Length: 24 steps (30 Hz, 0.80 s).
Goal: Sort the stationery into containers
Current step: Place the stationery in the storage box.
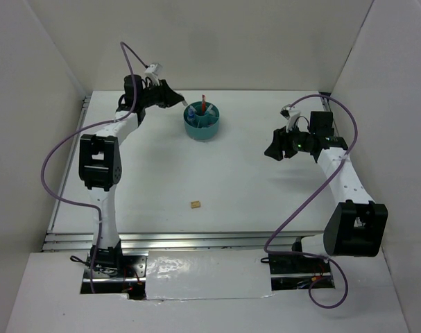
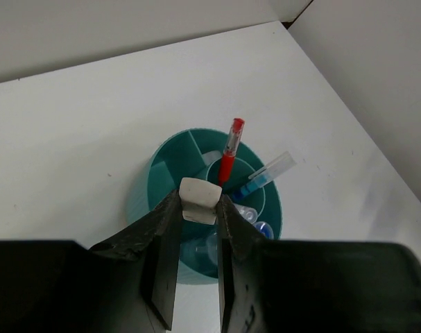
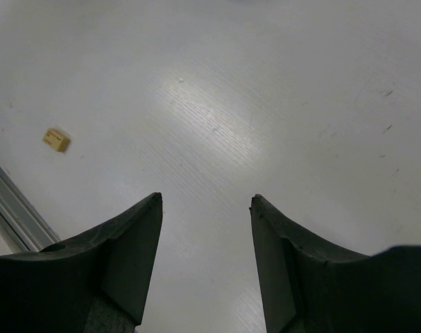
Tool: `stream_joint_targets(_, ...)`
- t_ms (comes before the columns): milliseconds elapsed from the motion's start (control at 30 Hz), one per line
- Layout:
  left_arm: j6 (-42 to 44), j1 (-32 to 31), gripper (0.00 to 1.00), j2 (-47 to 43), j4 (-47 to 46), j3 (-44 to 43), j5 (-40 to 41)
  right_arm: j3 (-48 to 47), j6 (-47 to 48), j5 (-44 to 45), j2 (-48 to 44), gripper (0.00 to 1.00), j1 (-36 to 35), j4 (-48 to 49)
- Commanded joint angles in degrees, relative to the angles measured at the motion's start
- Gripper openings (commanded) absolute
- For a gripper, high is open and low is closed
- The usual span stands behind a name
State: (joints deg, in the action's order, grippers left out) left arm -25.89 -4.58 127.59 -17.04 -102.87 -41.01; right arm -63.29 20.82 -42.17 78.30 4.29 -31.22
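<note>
The round teal organiser (image 1: 202, 122) stands at the back of the table, left of centre. My left gripper (image 1: 182, 102) hovers at its left rim, shut on a pale eraser (image 2: 200, 200) pinched between the fingertips (image 2: 198, 202) just above the organiser's (image 2: 142, 194) compartments. A red pen (image 2: 231, 147) and a blue-white pen (image 2: 269, 174) lean in the central cup. More small items lie in the near compartment, partly hidden by my fingers. A tiny tan block (image 1: 195, 205) lies on the table near the front. My right gripper (image 1: 272, 151) hangs open over bare table (image 3: 206, 201), with the tan block (image 3: 56, 139) off to its left.
White walls enclose the table on the left, back and right. A metal rail (image 3: 9, 208) runs along the table's front edge, close to the tan block. Purple cables loop from both arms.
</note>
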Motion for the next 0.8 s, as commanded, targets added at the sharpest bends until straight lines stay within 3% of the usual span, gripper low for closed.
stream_joint_targets(0,0.6,-1.3,0.09,1.2,-5.9,-3.2,-0.9,0.0,0.0,0.1,-0.8,0.61,0.5,0.2)
stream_joint_targets(367,4.4,-3.2,0.15,4.6,-3.2,-7.0,2.8,0.2,0.1,-0.3,-0.5,0.61,1.1,0.3)
stream_joint_targets(767,5.5,-2.9,0.13,5.2,-2.8,-8.1,5.9,0.4,0.3,-0.9,-0.3,0.61,1.7,-0.1)
